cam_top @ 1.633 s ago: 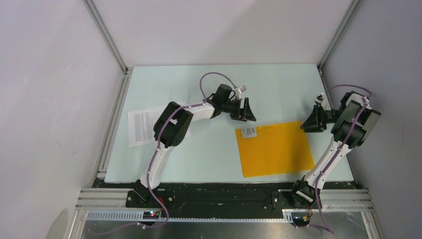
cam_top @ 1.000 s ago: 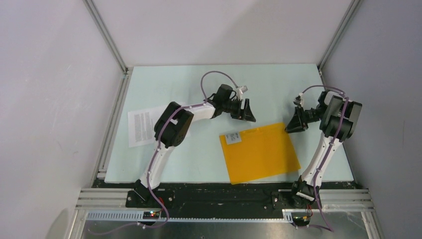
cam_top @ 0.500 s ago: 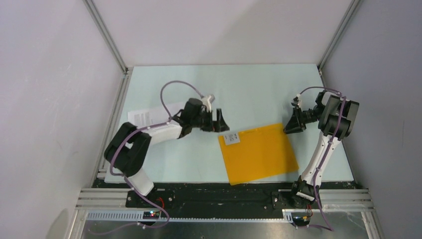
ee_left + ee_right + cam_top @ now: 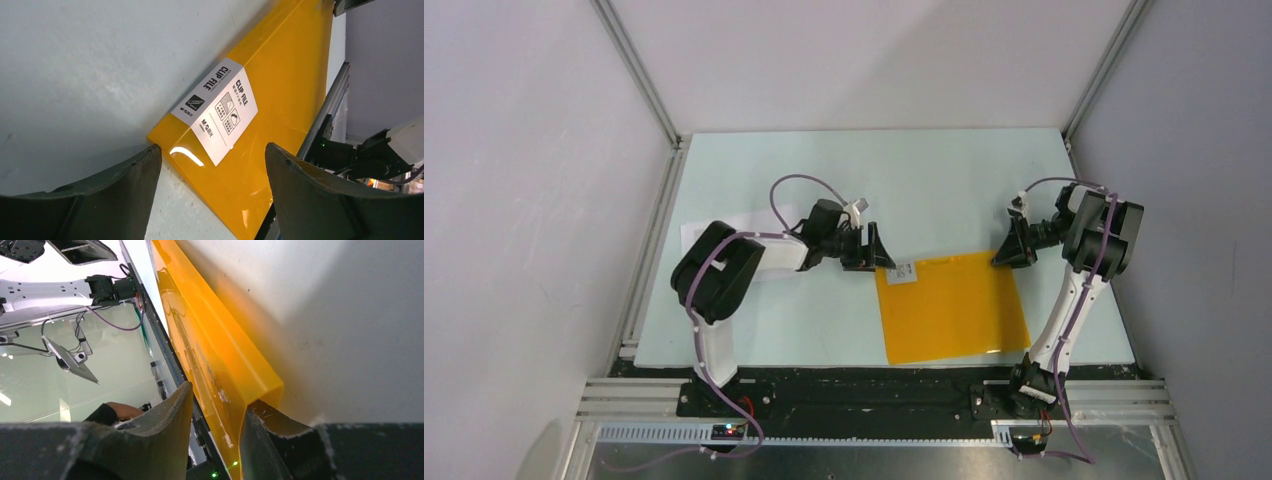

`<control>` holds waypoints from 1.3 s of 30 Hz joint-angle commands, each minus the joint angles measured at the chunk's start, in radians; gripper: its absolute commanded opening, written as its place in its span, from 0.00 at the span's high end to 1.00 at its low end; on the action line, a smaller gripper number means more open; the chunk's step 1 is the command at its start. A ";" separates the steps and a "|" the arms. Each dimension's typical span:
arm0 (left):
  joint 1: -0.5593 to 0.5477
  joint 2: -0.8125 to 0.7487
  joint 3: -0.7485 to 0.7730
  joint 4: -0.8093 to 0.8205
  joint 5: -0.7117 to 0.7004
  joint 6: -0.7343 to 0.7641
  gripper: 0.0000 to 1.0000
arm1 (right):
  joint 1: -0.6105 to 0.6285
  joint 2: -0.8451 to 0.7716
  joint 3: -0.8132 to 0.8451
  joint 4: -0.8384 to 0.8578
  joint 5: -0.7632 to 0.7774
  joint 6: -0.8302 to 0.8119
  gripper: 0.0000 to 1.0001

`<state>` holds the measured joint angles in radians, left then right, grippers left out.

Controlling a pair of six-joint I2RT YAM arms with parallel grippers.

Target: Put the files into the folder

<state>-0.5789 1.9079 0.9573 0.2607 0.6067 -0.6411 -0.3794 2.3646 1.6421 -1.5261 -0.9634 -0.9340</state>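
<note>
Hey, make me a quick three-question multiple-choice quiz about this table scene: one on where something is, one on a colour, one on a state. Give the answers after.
1. Where on the folder cover is the white label?
A) far-left corner
B) near-right corner
C) centre

2. What colour is the folder?
A) blue
B) green
C) orange-yellow

3. How is the left pincer?
A) shut on the label
B) open
C) out of view

Answers:
1 A: the top view shows the label at the far corner beside the left pincer.
2 C: every view shows an orange-yellow cover.
3 B: the left wrist view shows its fingers wide apart, one on either side of the folder's corner.
</note>
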 commanded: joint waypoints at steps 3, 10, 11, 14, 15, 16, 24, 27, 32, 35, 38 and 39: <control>0.012 0.073 0.074 -0.025 0.012 -0.014 0.17 | 0.032 0.014 -0.006 -0.031 -0.053 0.014 0.62; 0.075 0.037 0.107 -0.070 -0.019 0.056 0.14 | 0.040 0.051 0.048 -0.078 -0.106 0.102 1.00; 0.097 0.004 0.113 -0.094 -0.032 0.105 0.12 | 0.042 0.056 0.054 -0.078 -0.108 0.116 1.00; 0.134 -0.074 0.189 -0.302 -0.077 0.302 0.09 | 0.051 0.079 0.119 -0.078 -0.110 0.206 1.00; 0.143 -0.091 0.207 -0.378 -0.115 0.346 0.08 | 0.055 0.100 0.139 -0.078 -0.113 0.233 1.00; 0.146 -0.131 0.237 -0.408 -0.139 0.431 0.07 | 0.056 0.114 0.185 -0.077 -0.119 0.307 1.00; 0.063 -0.383 0.293 -0.551 -0.396 0.954 0.01 | 0.104 0.172 0.244 -0.073 -0.238 0.588 1.00; -0.002 -0.447 0.266 -0.545 -0.425 1.132 0.00 | 0.130 0.172 0.225 -0.066 -0.292 0.682 1.00; -0.113 -0.474 0.247 -0.491 -0.405 1.316 0.00 | 0.170 0.186 0.206 -0.007 -0.440 0.865 1.00; -0.151 -0.467 0.232 -0.487 -0.376 1.374 0.01 | 0.175 0.177 0.145 0.155 -0.535 1.043 1.00; -0.184 -0.469 0.209 -0.485 -0.343 1.403 0.03 | 0.177 0.155 0.052 0.374 -0.674 1.361 1.00; -0.189 -0.467 0.202 -0.485 -0.337 1.409 0.03 | 0.179 0.154 0.044 0.455 -0.696 1.411 1.00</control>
<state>-0.7429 1.4399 1.1767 -0.2432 0.2379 0.6571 -0.2127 2.4897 1.7748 -1.3212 -1.5036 -0.0093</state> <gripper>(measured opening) 0.977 0.010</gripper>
